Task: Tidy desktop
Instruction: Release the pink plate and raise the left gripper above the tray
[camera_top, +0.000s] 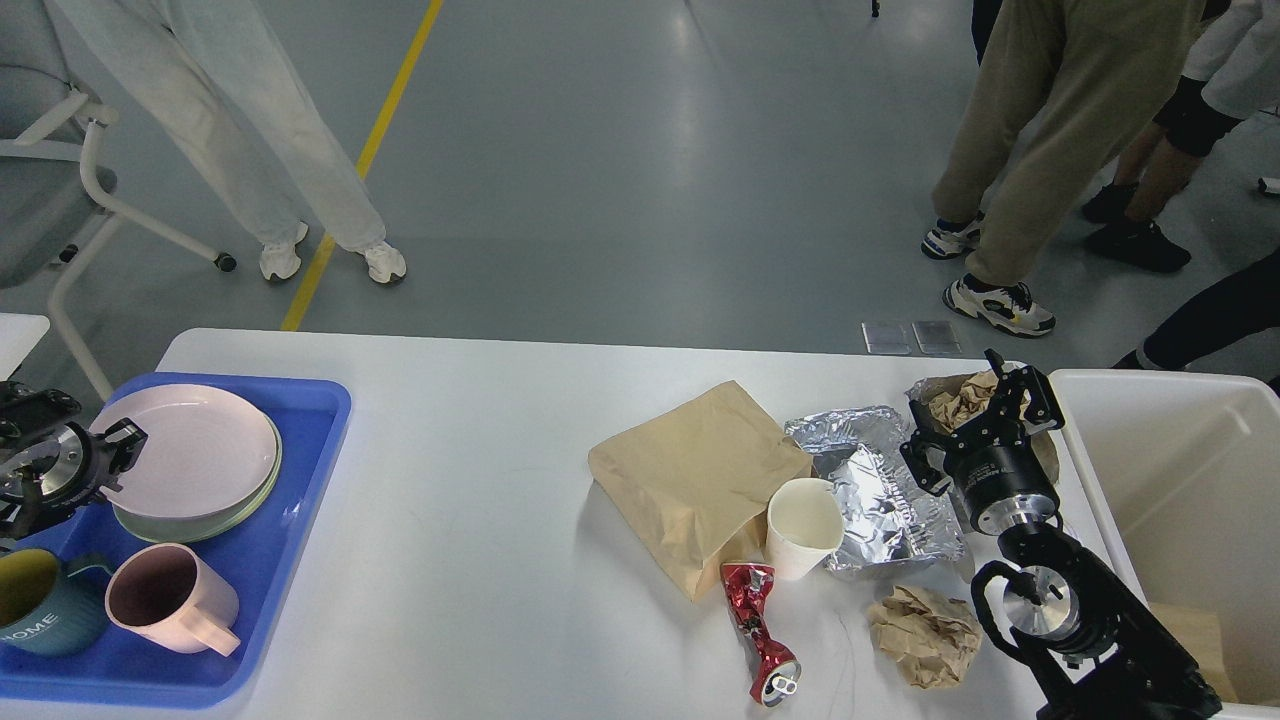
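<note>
The white desktop (480, 480) carries litter on its right half: a brown paper bag (695, 480), crumpled foil (880, 490), a white paper cup (803, 525) standing upright, a crushed red can (757, 630) and a crumpled brown paper wad (925, 635). Another brown paper wad (955, 400) lies at the far right edge. My right gripper (1018, 392) is in front of that wad with its fingers apart; part of the wad is hidden behind it. My left gripper (120, 445) hovers at the left rim of the pink plate (195, 455), seen dark and end-on.
A blue tray (300, 520) at the left holds stacked plates, a pink mug (170, 600) and a teal mug (45, 605). A white bin (1180, 480) stands at the right table edge. People stand on the floor beyond the table, and a chair is at far left.
</note>
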